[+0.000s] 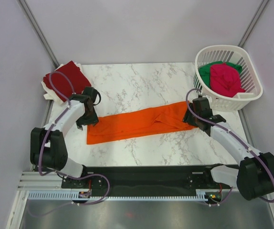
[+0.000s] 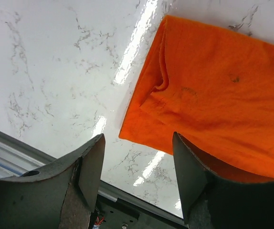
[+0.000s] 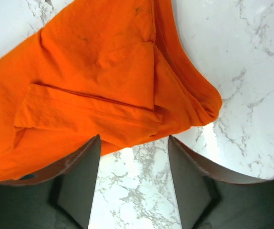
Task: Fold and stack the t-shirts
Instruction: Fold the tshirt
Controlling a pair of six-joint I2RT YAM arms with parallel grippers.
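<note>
The bright orange t-shirt [image 1: 139, 123] lies folded into a long strip across the middle of the marble table [image 1: 142, 83]. My left gripper [image 1: 86, 122] is open and empty just above its left end [image 2: 213, 90]. My right gripper [image 1: 193, 120] is open and empty just above its right end [image 3: 103, 90]. The dark red t-shirt [image 1: 66, 79] lies folded at the back left corner. The magenta-pink t-shirt [image 1: 226, 78] and the green t-shirt [image 1: 208, 71] lie crumpled in the white basket [image 1: 251, 93].
The basket stands at the back right corner, close behind my right arm. The dark red shirt rests on a pale cloth [image 1: 48, 93] at the table's left edge. A black base rail [image 1: 142, 174] runs along the near edge.
</note>
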